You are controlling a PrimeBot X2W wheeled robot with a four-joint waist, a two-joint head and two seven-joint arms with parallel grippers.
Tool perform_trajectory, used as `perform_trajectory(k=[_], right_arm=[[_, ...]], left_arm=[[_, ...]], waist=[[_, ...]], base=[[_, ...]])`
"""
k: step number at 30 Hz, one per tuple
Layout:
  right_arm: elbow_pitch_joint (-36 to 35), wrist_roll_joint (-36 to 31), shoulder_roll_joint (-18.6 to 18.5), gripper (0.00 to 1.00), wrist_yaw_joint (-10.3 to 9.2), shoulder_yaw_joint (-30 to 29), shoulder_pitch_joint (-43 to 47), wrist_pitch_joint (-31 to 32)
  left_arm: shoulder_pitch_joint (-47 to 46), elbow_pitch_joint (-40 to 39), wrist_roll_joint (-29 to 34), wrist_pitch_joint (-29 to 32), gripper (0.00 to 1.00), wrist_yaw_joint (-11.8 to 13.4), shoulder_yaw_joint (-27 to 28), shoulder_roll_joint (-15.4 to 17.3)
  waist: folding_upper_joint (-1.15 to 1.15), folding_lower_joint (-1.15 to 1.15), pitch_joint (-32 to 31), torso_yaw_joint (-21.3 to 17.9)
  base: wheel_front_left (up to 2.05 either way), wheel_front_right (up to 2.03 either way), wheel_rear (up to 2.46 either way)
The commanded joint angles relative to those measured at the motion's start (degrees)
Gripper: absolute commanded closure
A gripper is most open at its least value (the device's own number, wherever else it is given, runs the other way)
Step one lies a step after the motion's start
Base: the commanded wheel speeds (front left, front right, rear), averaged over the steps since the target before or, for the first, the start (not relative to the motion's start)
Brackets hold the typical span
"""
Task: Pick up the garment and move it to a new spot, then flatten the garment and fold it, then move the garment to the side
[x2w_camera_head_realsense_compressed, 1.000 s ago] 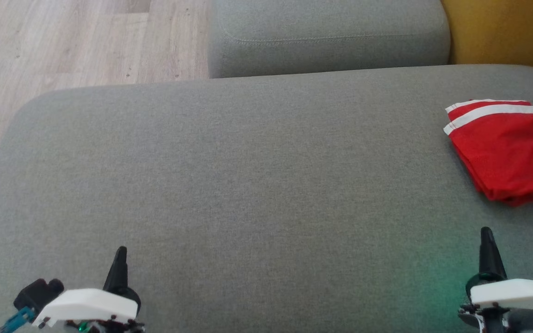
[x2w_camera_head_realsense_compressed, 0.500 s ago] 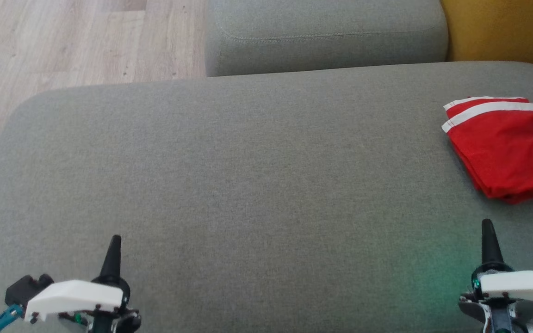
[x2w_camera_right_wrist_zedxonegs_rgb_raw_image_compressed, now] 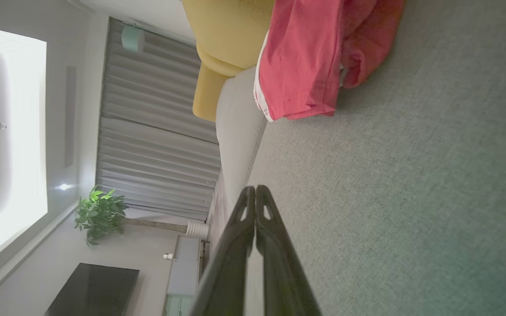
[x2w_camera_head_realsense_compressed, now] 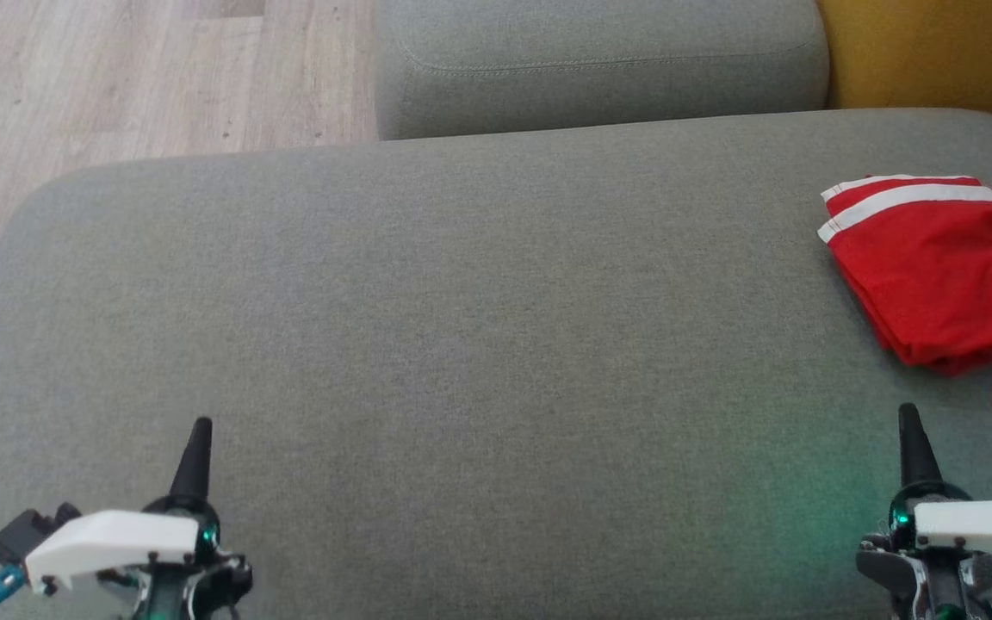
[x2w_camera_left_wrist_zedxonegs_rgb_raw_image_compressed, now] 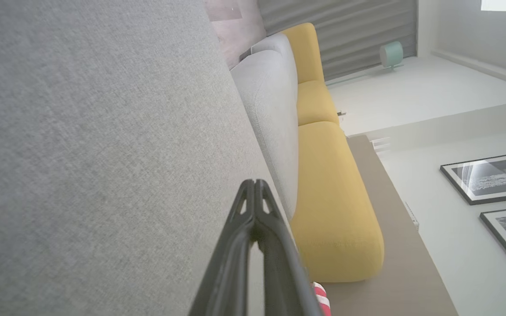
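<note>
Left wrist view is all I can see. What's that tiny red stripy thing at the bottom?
Observer: That's the garment, red with white stripes, lying on the right side of the grey sofa.
Operator: Is a gripper holding it?
Observer: No. The right gripper is shut and points at it from a little way off, not touching.
Operator: Is there a plant anywhere?
Observer: Yes, the right wrist view shows a leafy green plant beside the curtains.

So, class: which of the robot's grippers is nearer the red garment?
Right. The right gripper sits just short of the garment; the left gripper is far across the couch.
</note>
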Motion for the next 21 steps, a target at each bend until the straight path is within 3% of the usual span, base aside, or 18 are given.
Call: perform_trajectory(k=[1, 21], right_arm=[[-2.41, 1.51, -0.48, 1.0, -0.03, 0.72, -4.0, 0.35], [-2.89, 15.63, -0.57, 1.0, -0.04, 0.4, -6.11, 3.65]], left_arm=[[-3.71, -2.04, -1.39, 0.49, 1.0, -0.66, 2.25, 0.19], [-5.72, -2.76, -14.85, 3.79, 1.0, -2.48, 4.97, 0.17]], waist=[[0.0, 0.0, 0.02, -0.03], [0.0, 0.0, 0.46, -0.68]], base=[[0.0, 0.0, 0.0], [0.0, 0.0, 0.0]])
